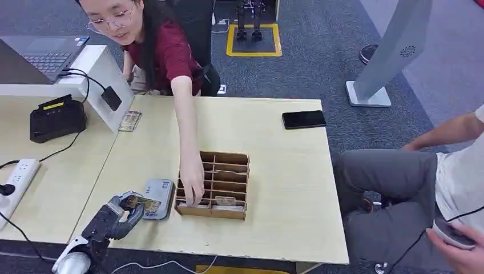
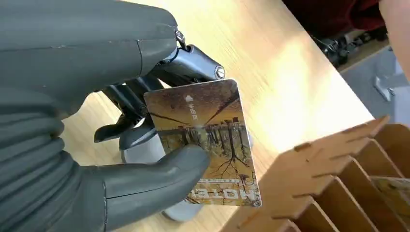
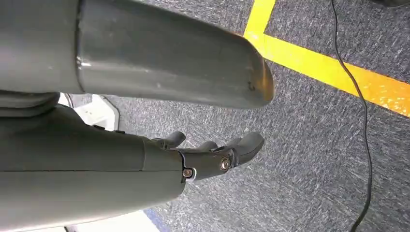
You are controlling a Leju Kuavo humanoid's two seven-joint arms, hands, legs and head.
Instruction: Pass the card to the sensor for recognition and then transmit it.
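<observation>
My left hand (image 1: 122, 212) pinches a brown hotel card (image 1: 142, 204) between thumb and fingers, just over the grey sensor pad (image 1: 160, 196) near the table's front edge. In the left wrist view the card (image 2: 208, 140) shows a tree picture, with the thumb (image 2: 159, 174) pressed on its face and the sensor's grey rim (image 2: 140, 154) behind it. My right hand (image 3: 212, 154) hangs over carpet with its fingers apart and nothing in it.
A wooden divided card box (image 1: 220, 184) stands right of the sensor; a person's hand (image 1: 193, 185) reaches into it. A black phone (image 1: 303, 119) lies far right, another card (image 1: 130, 120) far left. A second person sits at the right. A black router-like box sits left.
</observation>
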